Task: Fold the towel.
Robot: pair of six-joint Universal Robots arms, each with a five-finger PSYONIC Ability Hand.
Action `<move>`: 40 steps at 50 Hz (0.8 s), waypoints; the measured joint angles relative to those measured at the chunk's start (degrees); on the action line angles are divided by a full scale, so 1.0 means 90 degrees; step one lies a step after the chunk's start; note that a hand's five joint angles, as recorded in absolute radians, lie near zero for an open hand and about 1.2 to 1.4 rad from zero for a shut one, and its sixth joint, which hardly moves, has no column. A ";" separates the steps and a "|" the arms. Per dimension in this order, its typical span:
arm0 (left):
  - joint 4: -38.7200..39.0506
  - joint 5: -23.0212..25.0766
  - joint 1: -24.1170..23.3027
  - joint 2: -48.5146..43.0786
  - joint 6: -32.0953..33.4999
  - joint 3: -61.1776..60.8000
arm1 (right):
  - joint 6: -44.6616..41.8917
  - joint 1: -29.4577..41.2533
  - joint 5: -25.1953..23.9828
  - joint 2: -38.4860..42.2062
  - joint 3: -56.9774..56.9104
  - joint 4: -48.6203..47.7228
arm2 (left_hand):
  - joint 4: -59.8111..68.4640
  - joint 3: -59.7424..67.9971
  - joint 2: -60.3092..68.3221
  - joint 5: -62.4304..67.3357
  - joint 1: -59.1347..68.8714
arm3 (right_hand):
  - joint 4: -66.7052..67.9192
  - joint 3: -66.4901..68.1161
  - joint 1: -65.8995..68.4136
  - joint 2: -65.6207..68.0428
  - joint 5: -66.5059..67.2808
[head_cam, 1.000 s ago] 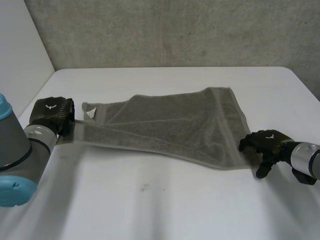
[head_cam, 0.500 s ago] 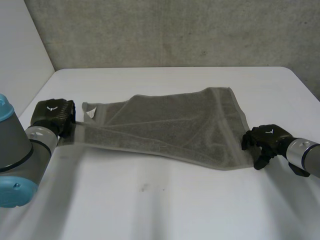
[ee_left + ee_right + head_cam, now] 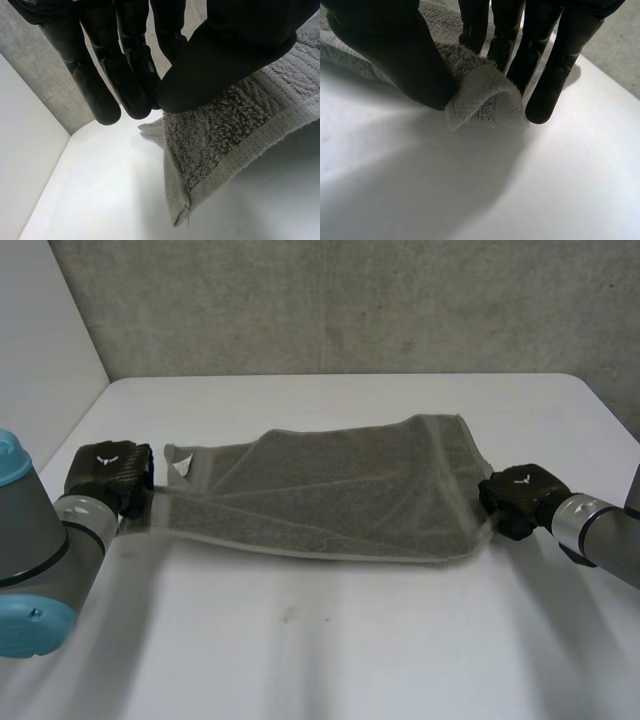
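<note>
I am holding one towel [image 3: 340,490] with two hands, and it is lying spread across the middle of the white surface [image 3: 330,640]. My left hand [image 3: 110,472] is gripping the towel at its near left corner. In the left wrist view my thumb [image 3: 235,45] is pressing the hem against nearly straight fingers [image 3: 100,85], and the corner tip is hanging free just below the pinch. My right hand [image 3: 520,498] is gripping the near right corner. In its wrist view the thumb [image 3: 395,55] and fingers [image 3: 560,65] are closing on a curled-over bit of cloth just above the surface. The near edge is running stretched from one hand to the other, with a shadow lying under it. The far part is resting on the surface in slanting creases. One small white tag [image 3: 181,467] is showing on the towel's far left corner, just beside my left hand. A grey concrete wall [image 3: 350,300] is standing behind the surface, and a white panel [image 3: 40,340] is closing off its left side. Nothing is lying between my hands and the towel.
</note>
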 measured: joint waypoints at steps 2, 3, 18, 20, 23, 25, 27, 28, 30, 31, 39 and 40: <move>-0.0014 0.0000 -0.0003 0.0001 0.0003 -0.0003 | 0.0061 0.0010 0.0048 -0.0053 -0.0015 -0.0031 | 0.0000 0.0000 0.0000 0.0000 0.0000 | 0.0032 0.0010 0.0000 0.0000 0.0019; -0.0025 0.0001 -0.0006 0.0004 0.0004 -0.0005 | 0.0087 0.0008 0.0068 -0.0086 -0.0013 -0.0039 | 0.0000 0.0000 0.0000 0.0000 0.0000 | 0.0035 0.0010 0.0000 0.0000 0.0024; -0.1350 0.0030 -0.0029 0.0663 0.0859 -0.0399 | -0.0656 -0.0389 0.0358 -0.1734 0.0592 0.1861 | 0.0000 0.0000 0.0000 0.0000 0.0000 | 0.0040 0.0010 0.0000 0.0000 0.0028; -0.1711 0.0030 -0.0024 0.0864 0.1174 -0.0537 | -0.1161 -0.0574 0.0363 -0.2026 0.0774 0.2512 | 0.0000 0.0000 0.0000 0.0000 0.0000 | 0.0040 0.0010 0.0000 0.0000 0.0028; -0.2326 0.0031 -0.0004 0.1203 0.1598 -0.0759 | -0.1978 -0.0860 0.0360 -0.2507 0.1095 0.3353 | 0.0000 0.0000 0.0000 0.0000 0.0000 | 0.0040 0.0010 0.0000 0.0000 0.0028; -0.2326 0.0031 -0.0004 0.1203 0.1598 -0.0759 | -0.1978 -0.0860 0.0360 -0.2507 0.1095 0.3353 | 0.0000 0.0000 0.0000 0.0000 0.0000 | 0.0040 0.0010 0.0000 0.0000 0.0028; -0.3046 0.0039 0.0034 0.1694 0.1948 -0.0997 | -0.3006 -0.1322 0.0311 -0.3266 0.1582 0.4262 | 0.0000 0.0000 0.0001 0.0000 0.0000 | 0.0040 0.0010 0.0000 0.0000 0.0028; -0.3167 0.0045 0.0040 0.1802 0.1993 -0.1033 | -0.3145 -0.1402 0.0297 -0.3386 0.1655 0.4370 | 0.0000 0.0000 0.0001 0.0000 0.0000 | 0.0040 0.0010 0.0000 0.0000 0.0028; -0.3395 0.0075 0.0048 0.2051 0.2071 -0.1090 | -0.3457 -0.1606 0.0252 -0.3682 0.1825 0.4603 | 0.0000 0.0000 0.0000 0.0000 0.0000 | 0.0040 0.0010 0.0000 0.0000 0.0028; -0.3395 0.0075 0.0048 0.2051 0.2071 -0.1090 | -0.3457 -0.1606 0.0252 -0.3682 0.1825 0.4603 | 0.0000 0.0000 0.0000 0.0000 0.0000 | 0.0040 0.0010 0.0000 0.0000 0.0028; -0.3514 0.0650 0.0076 0.2317 0.2094 -0.0877 | -0.3395 -0.1848 -0.0094 -0.3905 0.1720 0.4528 | 0.0000 0.0000 0.0000 0.0000 0.0000 | 0.0040 0.0045 0.0000 0.0000 0.0048; -0.3486 0.0706 0.0078 0.2269 0.2088 -0.0833 | -0.3307 -0.1841 -0.0125 -0.3853 0.1663 0.4472 | 0.0000 0.0000 0.0000 0.0000 0.0000 | 0.0040 0.0045 0.0000 -0.0001 0.0055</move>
